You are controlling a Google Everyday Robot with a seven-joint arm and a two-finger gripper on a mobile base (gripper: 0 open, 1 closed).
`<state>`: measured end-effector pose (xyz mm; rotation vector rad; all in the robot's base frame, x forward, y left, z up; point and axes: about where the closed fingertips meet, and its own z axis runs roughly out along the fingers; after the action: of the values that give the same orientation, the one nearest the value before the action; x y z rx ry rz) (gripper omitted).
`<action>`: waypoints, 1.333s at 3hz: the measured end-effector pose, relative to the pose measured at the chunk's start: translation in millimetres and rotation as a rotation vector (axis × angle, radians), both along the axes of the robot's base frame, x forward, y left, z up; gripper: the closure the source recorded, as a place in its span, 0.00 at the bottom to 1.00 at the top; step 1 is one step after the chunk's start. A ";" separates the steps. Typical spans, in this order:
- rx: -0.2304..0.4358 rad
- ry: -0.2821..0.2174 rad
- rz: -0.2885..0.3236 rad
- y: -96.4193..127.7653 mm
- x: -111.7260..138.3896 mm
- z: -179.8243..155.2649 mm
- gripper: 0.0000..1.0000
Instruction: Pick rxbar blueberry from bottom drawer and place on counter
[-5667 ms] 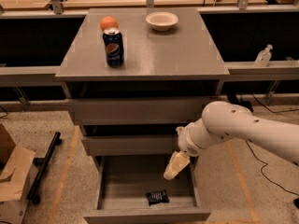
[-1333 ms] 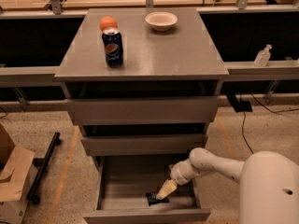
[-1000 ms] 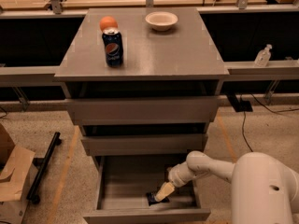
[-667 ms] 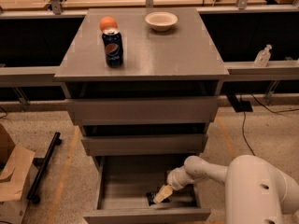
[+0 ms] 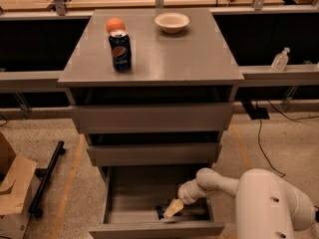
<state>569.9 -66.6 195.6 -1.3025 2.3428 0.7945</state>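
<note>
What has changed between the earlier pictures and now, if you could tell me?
The gripper came down from above the bottom drawer into it and crept toward its front. It now sits at the rxbar; whether it grips the bar cannot be told. The bar seems not to have moved. The can, orange and bowl on the counter stayed as they were.

hand | inside open bottom drawer | over rxbar blueberry
</note>
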 end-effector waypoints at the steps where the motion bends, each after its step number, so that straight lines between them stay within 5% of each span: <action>1: 0.016 -0.003 0.008 4.7 8.2 -11.0 0.00; 4: 0.129 -0.051 0.047 3.1 27.9 -61.4 0.00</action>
<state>597.8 -63.4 134.2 -1.3119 2.1902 0.9005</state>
